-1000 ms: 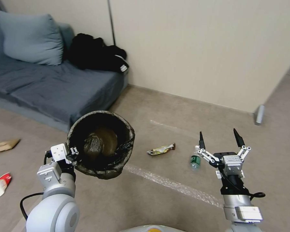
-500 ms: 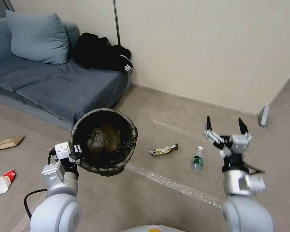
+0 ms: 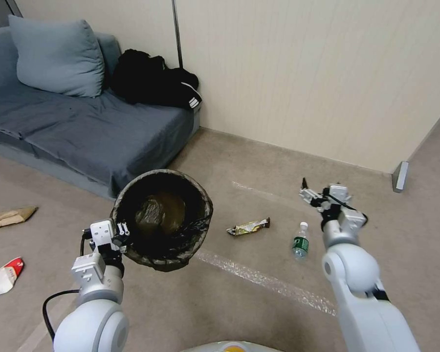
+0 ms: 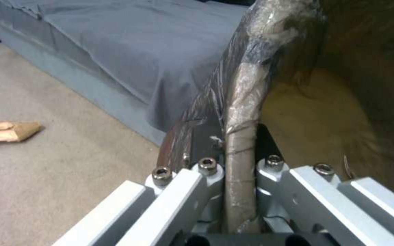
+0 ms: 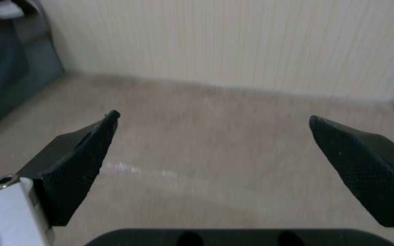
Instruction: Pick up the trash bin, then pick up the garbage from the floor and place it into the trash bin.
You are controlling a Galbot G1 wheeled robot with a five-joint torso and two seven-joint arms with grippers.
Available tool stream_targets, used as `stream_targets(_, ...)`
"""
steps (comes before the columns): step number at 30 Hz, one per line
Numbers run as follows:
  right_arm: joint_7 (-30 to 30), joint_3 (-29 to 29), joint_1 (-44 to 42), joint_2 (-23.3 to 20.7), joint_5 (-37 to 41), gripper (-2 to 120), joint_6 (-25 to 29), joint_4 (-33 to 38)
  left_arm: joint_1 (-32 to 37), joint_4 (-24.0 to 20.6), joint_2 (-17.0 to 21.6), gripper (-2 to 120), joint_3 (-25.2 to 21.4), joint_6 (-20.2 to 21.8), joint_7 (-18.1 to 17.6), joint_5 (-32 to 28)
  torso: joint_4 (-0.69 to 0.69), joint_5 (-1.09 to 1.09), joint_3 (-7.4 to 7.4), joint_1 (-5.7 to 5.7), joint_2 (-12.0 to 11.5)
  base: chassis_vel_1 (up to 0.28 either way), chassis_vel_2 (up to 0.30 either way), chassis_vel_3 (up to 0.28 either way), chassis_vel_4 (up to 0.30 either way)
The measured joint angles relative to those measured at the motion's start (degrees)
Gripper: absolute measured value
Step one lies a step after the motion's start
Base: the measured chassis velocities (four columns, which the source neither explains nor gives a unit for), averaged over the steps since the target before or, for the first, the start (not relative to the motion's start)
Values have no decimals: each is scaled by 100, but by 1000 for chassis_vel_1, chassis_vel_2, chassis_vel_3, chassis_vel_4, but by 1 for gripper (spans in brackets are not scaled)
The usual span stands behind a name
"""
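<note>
The trash bin (image 3: 162,220) shows a dark brown-black liner folded over its rim, glossy and mottled, with an ochre-brown crumple lying inside. The left gripper (image 3: 122,233) is white and pale grey with silver screws; the right gripper (image 5: 213,153) has black finger pads (image 5: 76,160) with a fine cross-hatched texture. On the beige-tan floor (image 3: 259,303) lie a gold-yellow foil wrapper (image 3: 248,226) with dark ends, a clear bottle (image 3: 301,241) (green label, white cap), a brown paper bag (image 3: 9,216) and a red-and-white wrapper (image 3: 3,277). The sofa (image 3: 83,127) is slate blue, its cushion (image 3: 57,56) paler blue-grey. The clothes heap (image 3: 154,83) is black with white stripes. The wall (image 3: 318,73) is cream, finely ribbed.
</note>
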Motion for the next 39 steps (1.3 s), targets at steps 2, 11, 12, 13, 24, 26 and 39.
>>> stream_targets(2, 100, -187, 213, 1, 174, 100, -290, -364, -9, 0, -23, 0, 22, -1, -15, 0, 0, 2, 0, 0, 0, 0, 0, 0, 0)
stream_targets(11, 453, -729, 737, 7, 449, 100, -1110, -1448, -44, 5, -25, 0, 56, -1, -44, -11, 0, 2, 0, 0, 0, 0, 0, 0, 0)
stream_targets(12, 491, -790, 817, 7, 495, 100, -1187, -1632, -50, 13, -28, 0, 60, -2, -48, -11, 0, 3, 0, 0, 0, 0, 0, 0, 0)
stream_targets(13, 512, -850, 900, 8, 524, 100, -1251, -1834, -49, 17, -34, 0, 72, -1, -51, -11, 0, 1, 0, 0, 0, 0, 0, 0, 0)
stream_targets(24, 304, -853, 1035, 100, 64, 100, -1218, -2850, -72, 51, -60, 0, 87, -1, -202, -29, 0, 1, 0, 0, 0, 0, 0, 0, 0)
stream_targets(26, 231, -796, 1005, 109, -71, 100, -1150, -2972, -82, 59, -56, 0, 80, -1, -205, -36, -1, 2, 0, 0, 0, 0, 0, 0, 0)
stream_targets(39, 51, -534, 875, 97, -282, 100, -887, -3215, -111, 119, -62, 0, 158, -21, -206, -24, -1, 1, 0, 0, 0, 0, 0, 0, 0)
